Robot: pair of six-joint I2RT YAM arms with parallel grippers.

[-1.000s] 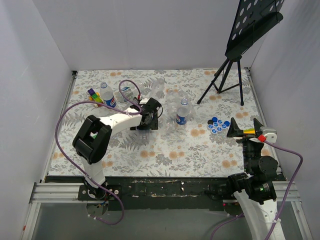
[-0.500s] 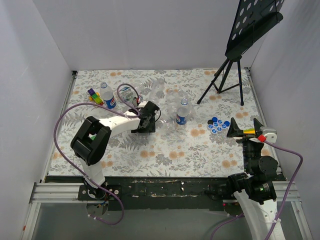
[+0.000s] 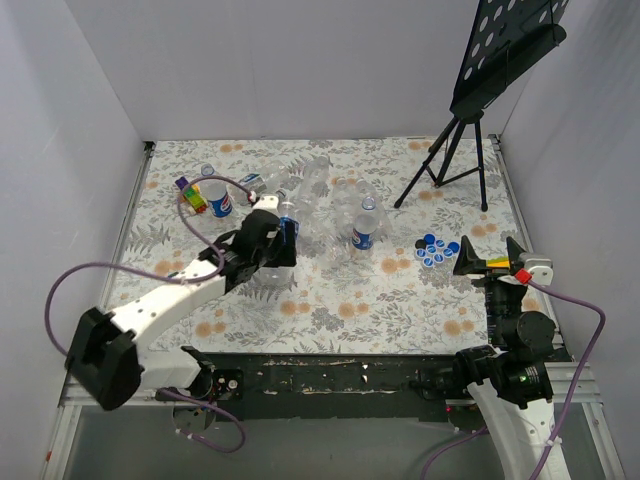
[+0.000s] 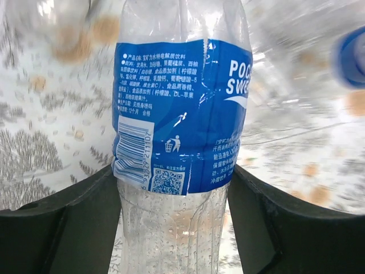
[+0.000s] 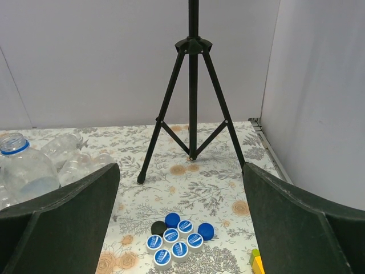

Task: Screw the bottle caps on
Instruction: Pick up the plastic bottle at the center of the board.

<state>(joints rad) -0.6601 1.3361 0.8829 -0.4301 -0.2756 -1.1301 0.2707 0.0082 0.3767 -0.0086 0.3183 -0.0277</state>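
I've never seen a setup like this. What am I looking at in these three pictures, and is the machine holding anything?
These are two robot arms, bolted at the near edge of a table, each ending in a two-finger gripper. The wide picture comes from a camera above and behind them; the other two come from small cameras on the wrists. The left gripper is closed on a clear bottle with a blue label, shown close up in its wrist view. The right gripper stands open and empty, facing a cluster of small caps, mostly blue, and a black tripod stand. More bottles sit on the flowered table top.
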